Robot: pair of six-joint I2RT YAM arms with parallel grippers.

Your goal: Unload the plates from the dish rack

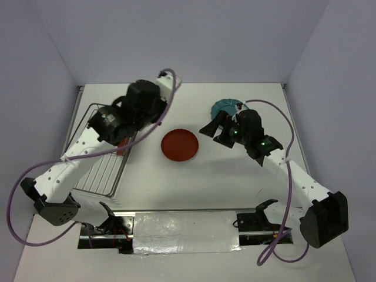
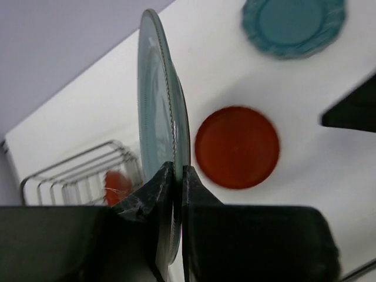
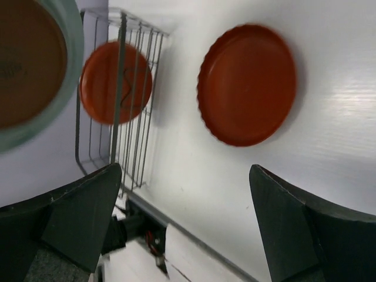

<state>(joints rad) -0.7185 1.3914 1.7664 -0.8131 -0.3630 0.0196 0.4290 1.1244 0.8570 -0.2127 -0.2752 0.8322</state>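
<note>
**Grey-teal plate up on edge right of the rack — one red plate inside**

The left gripper (image 2: pixel 178 172) is pinched narrow on the rim of the large grey-teal plate (image 2: pixel 161 111), which stands on edge above the table, right of the far end of the dish rack (image 1: pixel 100 173). Inside the rack, a small red-orange plate (image 3: pixel 114 82) stands upright among the wires, near the right wall. Just right of the rack, the second red-orange plate (image 1: pixel 179 144) lies flat on the table (image 1: pixel 176 188). Farther right of the rack and toward the back lies the scalloped teal plate (image 2: pixel 294 23) — from above it is partly covered by the right arm. The right gripper (image 3: pixel 185 170) hangs right of the rack, beyond that flat red plate, with its jaws spread wide and nothing between them.
</note>
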